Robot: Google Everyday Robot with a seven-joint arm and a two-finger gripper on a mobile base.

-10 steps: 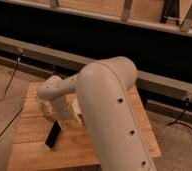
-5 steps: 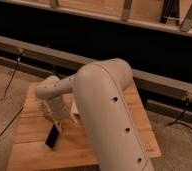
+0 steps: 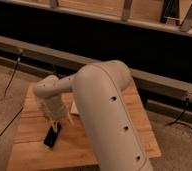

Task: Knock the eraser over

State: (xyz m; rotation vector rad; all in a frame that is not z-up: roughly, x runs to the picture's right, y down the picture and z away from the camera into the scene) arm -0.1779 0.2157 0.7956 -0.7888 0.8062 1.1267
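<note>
Gripper [image 3: 61, 121] hung just above the black slab [image 3: 52, 136], 8 o'clock on the wooden table [image 3: 31, 156]; bare wood toward the left edge. Claw spread: couldn't tell.

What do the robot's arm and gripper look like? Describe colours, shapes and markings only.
The arm is cream-white: thick, smooth, rounded tubes meeting at a bulbous elbow, with a row of small dark holes along the biggest segment. No cables show on it. The gripper, equally pale, sits over the left part of the wooden table.
</note>
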